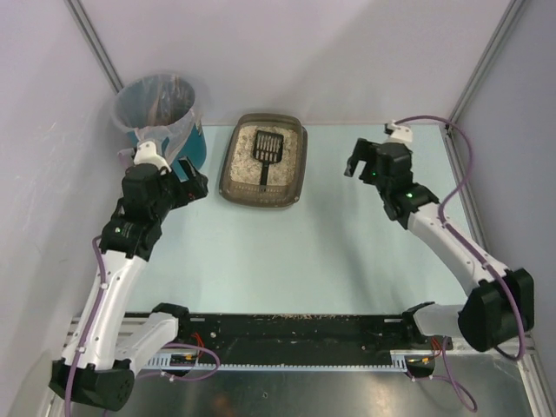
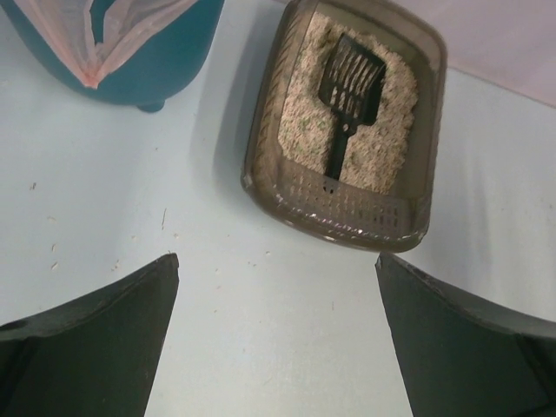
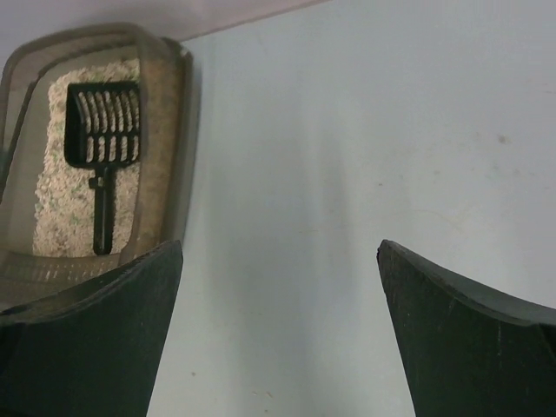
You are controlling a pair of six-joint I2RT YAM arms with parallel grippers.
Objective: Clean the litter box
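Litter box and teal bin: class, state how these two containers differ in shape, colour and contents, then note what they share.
Shape: the litter box is a shallow rectangular tray; the teal bin is round and deeper. Colour: the box is grey-brown, the bin teal. Contents: the box holds beige granules and a black scoop; the bin has a clear plastic liner. Shared: both stand open-topped on the table.

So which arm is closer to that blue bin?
Left. The left gripper sits just beside the teal bin; the right gripper is far off, on the other side of the litter box.
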